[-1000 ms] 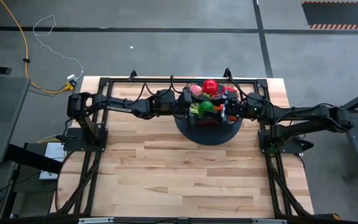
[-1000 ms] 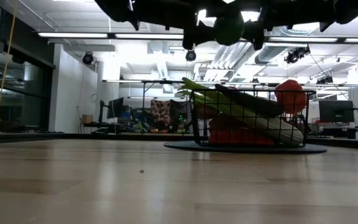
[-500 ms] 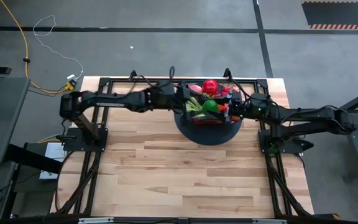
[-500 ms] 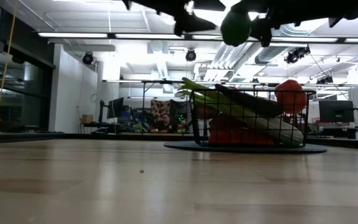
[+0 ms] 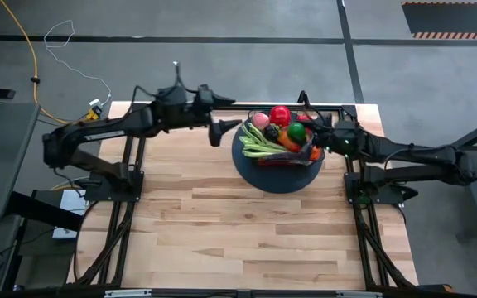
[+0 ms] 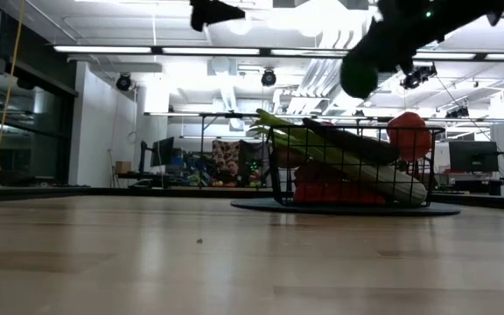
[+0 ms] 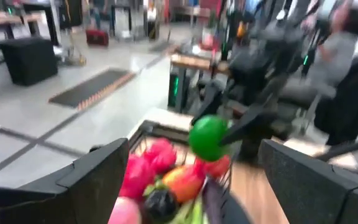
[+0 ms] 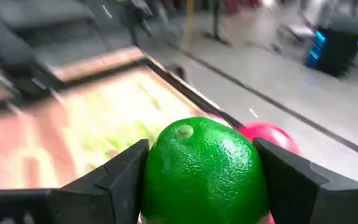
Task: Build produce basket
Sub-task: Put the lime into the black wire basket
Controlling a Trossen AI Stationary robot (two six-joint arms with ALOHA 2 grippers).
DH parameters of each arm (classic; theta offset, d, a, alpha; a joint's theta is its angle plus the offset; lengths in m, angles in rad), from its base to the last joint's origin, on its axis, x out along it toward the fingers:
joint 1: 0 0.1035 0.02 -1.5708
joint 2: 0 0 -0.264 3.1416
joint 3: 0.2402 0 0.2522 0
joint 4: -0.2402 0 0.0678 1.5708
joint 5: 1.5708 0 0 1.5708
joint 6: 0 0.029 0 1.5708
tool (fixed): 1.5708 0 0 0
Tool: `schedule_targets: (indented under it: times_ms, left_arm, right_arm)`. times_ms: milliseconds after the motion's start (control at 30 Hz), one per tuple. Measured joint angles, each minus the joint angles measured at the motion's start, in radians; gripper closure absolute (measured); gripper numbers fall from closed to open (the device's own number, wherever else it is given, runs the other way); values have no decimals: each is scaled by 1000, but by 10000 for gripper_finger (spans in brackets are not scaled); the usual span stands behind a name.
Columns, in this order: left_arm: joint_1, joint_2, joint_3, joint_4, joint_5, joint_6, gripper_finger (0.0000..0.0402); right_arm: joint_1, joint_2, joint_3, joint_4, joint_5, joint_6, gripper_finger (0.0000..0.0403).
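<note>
The black wire basket (image 5: pixel 281 157) stands on its dark round disc (image 5: pixel 277 179) at the table's far middle. It is piled with produce: pale green celery (image 5: pixel 256 142), a red round piece (image 5: pixel 280 114), a pink piece (image 5: pixel 261 121) and orange ones. My right gripper (image 5: pixel 307 137) is over the basket's right part, shut on a green round fruit (image 8: pixel 201 168), which also shows as the green fruit (image 6: pixel 360 77) above the basket's rim. My left gripper (image 5: pixel 216 132) hangs open just left of the basket, with nothing between its fingers. My right gripper pinches the green round fruit by its two opposite sides (image 8: pixel 157 177) between its two fingers (image 8: pixel 114 183). The fingers come nearly level from the table's right side. The fruit is lifted clear, above the produce in the basket.
Bare wooden table top (image 5: pixel 247 240) stretches from the basket to the near edge. Black frame rails (image 5: pixel 164 106) run along the far edge. In the left wrist view a person (image 7: pixel 347 43) shows in the room beyond the table.
My left gripper has drawn back from over the basket toward the table's left edge and has risen, still open. My right gripper has tipped up toward level and carried the green fruit a little toward the table's right and far edges, still above the basket.
</note>
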Motion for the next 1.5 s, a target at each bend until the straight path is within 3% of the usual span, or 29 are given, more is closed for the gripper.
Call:
schedule_targets:
  times_ms: [167, 400, 567, 767, 1033, 1333, 1500]
  left_arm:
    - [21, -118, -182, 218, -37, -113, 51]
    - [20, -244, -360, 342, -121, -230, 51]
    - [7, -287, -377, 334, -137, -245, 51]
    - [5, -330, -377, 335, -158, -241, 51]
    - [5, -406, -377, 328, -160, -195, 51]
    - [5, -440, -377, 243, -66, -142, 51]
    - [5, -434, -377, 214, -30, -101, 51]
  right_arm:
    - [-76, 90, 128, -219, 14, -68, 140]
    - [-163, 212, 195, -259, -46, -153, 128]
    - [-176, 272, 197, -269, -79, -168, 127]
    - [-177, 303, 197, -249, 1, -166, 126]
    - [-177, 304, 198, -300, 11, -158, 125]
    - [-177, 317, 198, -352, 11, -134, 125]
    - [-177, 316, 198, -361, 5, -134, 101]
